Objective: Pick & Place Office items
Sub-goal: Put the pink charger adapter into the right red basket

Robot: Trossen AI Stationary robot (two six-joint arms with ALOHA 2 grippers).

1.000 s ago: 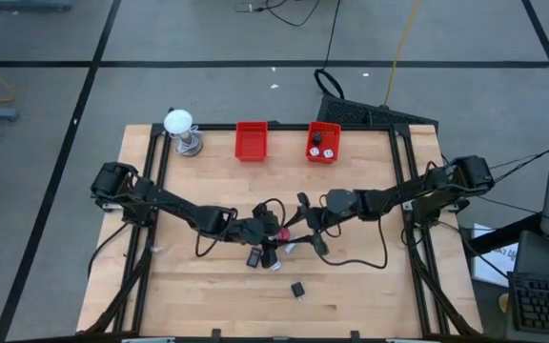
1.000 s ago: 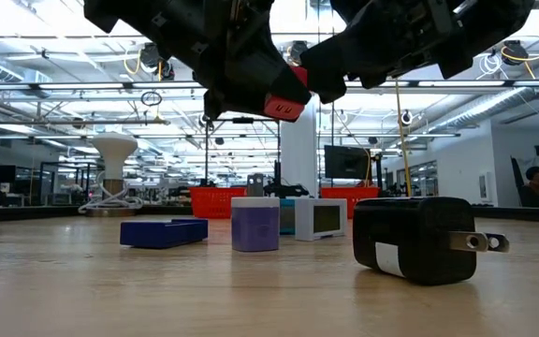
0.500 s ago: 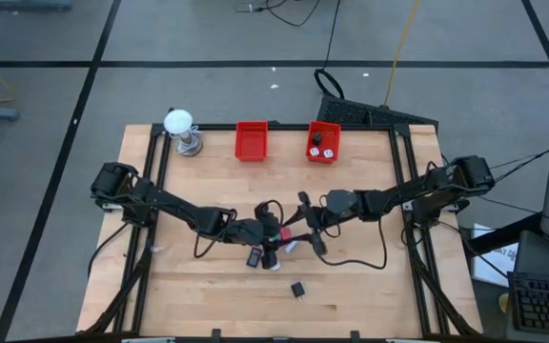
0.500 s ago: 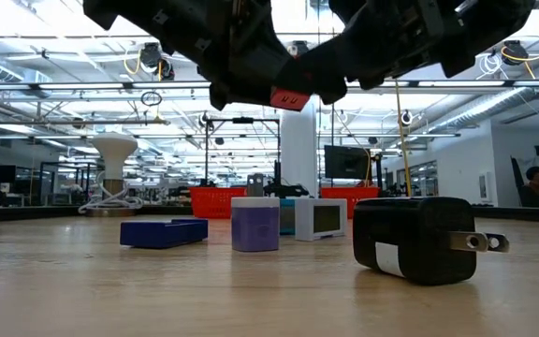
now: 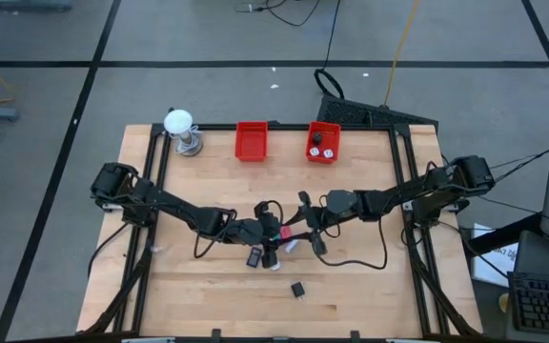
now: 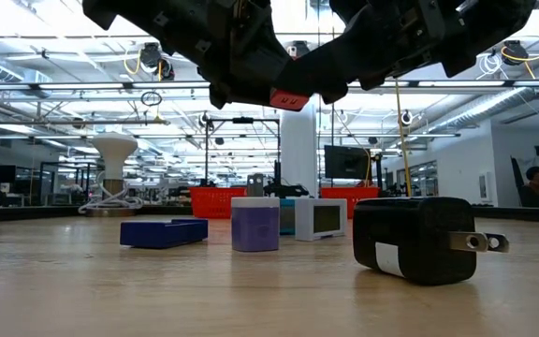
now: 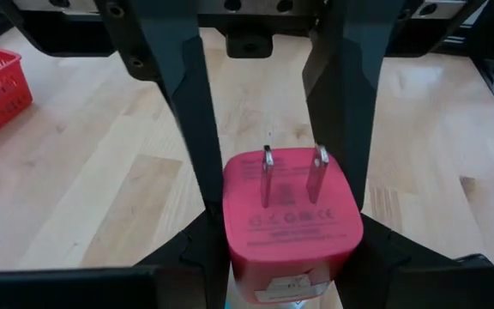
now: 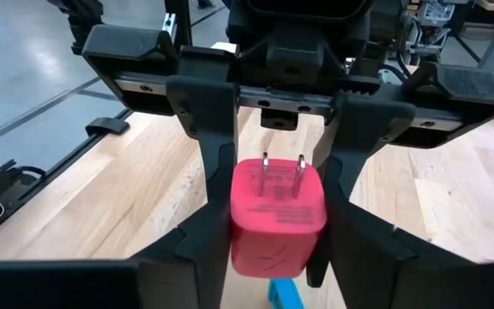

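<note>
A pink plug-in charger (image 7: 292, 219) hangs above the middle of the table (image 5: 208, 191), its two metal prongs (image 7: 292, 174) turned up. My left gripper (image 7: 290, 249) reaches it from the table's left and my right gripper (image 8: 277, 236) from the right; both are shut on it. Under them, other office items lie on the wood: a dark blue flat piece (image 6: 164, 232), a lavender block (image 6: 255, 225), a white block (image 6: 318, 218) and a black charger (image 6: 419, 239). My left gripper pinches the pink charger's two opposite side walls (image 7: 228, 225) between its fingers, on the half of the body nearer to it. The fingers come about level from the table's left, slanting slightly down. The charger is clear of the table. My right gripper has its two fingers (image 8: 208, 225) on the same two side walls (image 8: 235, 219), on the half toward the right. They come nearly level from the table's right, facing the left gripper. The charger sits between both pairs of fingers, prong face up.
Two red bins (image 5: 251, 140) (image 5: 323, 141) stand at the far edge, the right one with small items inside. A white ball on a metal stand (image 5: 181, 129) is at the far left. Cables (image 5: 351, 259) trail over the wood.
In the low view the pink charger has turned from tilted to about level as my left gripper rolled its wrist. My right gripper's fingers have closed in against the charger. Neither arm has shifted place.
</note>
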